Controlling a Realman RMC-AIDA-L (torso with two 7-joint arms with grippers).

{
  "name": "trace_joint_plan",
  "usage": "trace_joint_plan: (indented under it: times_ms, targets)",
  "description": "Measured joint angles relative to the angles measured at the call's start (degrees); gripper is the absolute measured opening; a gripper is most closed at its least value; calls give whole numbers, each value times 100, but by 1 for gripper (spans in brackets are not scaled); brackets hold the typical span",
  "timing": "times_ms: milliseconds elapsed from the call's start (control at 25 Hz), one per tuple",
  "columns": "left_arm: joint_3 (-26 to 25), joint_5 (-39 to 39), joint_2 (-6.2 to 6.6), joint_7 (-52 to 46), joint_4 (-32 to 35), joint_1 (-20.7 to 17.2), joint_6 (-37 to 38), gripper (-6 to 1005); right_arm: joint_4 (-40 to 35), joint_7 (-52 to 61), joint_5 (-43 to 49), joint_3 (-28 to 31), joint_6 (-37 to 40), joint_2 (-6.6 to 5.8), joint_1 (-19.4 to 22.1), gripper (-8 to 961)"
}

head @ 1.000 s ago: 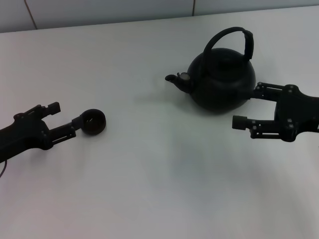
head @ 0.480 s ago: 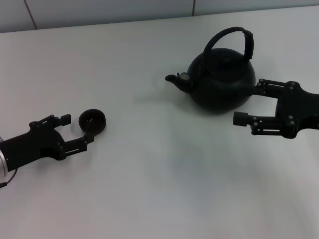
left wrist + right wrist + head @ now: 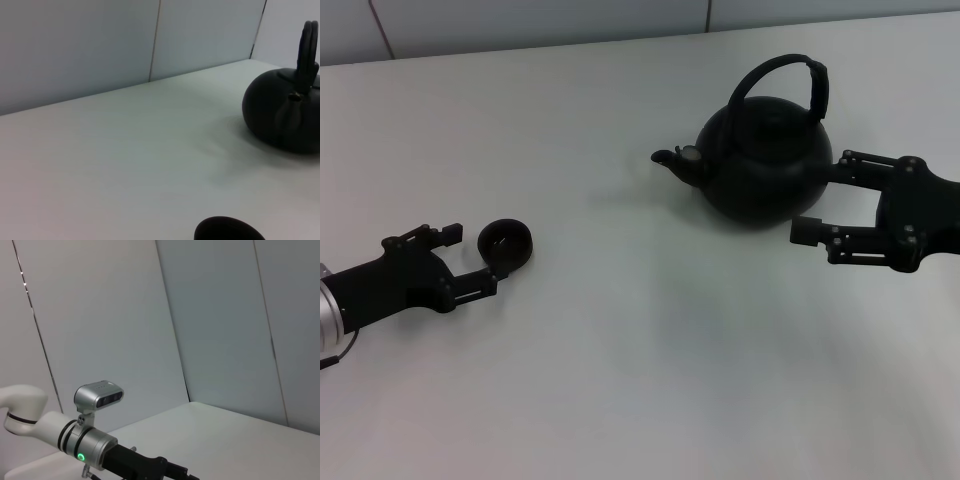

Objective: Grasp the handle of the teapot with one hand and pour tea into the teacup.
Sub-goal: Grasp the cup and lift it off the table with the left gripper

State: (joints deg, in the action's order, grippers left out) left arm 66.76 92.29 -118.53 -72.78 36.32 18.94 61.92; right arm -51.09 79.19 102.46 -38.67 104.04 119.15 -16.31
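Right gripper [image 3: 822, 196] fingers spread beside teapot [image 3: 765, 160], empty.

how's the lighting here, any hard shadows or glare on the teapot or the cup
Head view: soft, even light; the teapot and teacup cast only faint, diffuse shadows on the white table, and the matte pot shows just a dull sheen. Left wrist view: a pale blurred shadow spreads beside the pot; the cup is cut off at the frame edge. Right wrist view: neither appears, no glare.

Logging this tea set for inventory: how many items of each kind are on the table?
Teapot: 1
Teacup: 1
Total: 2
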Motion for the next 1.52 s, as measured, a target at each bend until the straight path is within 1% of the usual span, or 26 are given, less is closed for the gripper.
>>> trace_joint_plan:
  times_ms: [720, 1160, 1520]
  targets:
    - [191, 1, -12, -40, -141, 227, -219, 817, -7, 3, -8, 0, 2, -6, -30, 801]
    - [411, -25, -12, -45, -157, 324, -443, 806, -6, 7, -50, 0, -32, -11, -30, 800]
    - [459, -21, 0, -290, -191, 456, -533, 797, -7, 9, -59, 0, -51, -6, -35, 800]
